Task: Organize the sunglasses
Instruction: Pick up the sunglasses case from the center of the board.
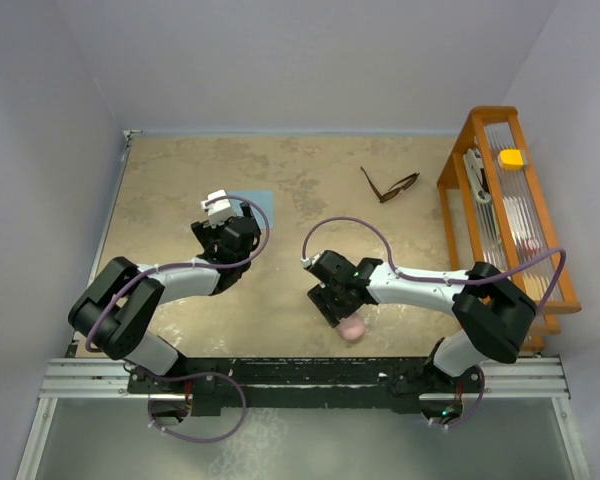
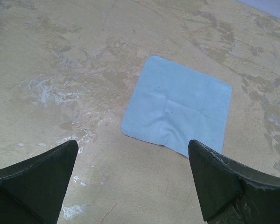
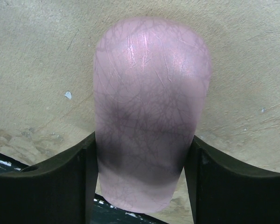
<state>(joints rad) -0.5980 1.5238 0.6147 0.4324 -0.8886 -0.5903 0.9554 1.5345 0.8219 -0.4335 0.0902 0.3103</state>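
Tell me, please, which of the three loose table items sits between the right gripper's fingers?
The pink case; the blue cloth and the sunglasses lie elsewhere, untouched.

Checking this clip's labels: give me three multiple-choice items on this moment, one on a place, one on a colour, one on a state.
1. Where are the sunglasses? A in the left gripper; B on the table, near the wooden rack; C on the blue cloth.
2. What colour is the oblong case? A black; B green; C pink.
3. How is the left gripper? A open, empty; B shut on the cloth; C shut on the case.
B: they lie on the table by the rack. C: pink in the right wrist view. A: its fingers stand wide apart, the cloth untouched beyond them.
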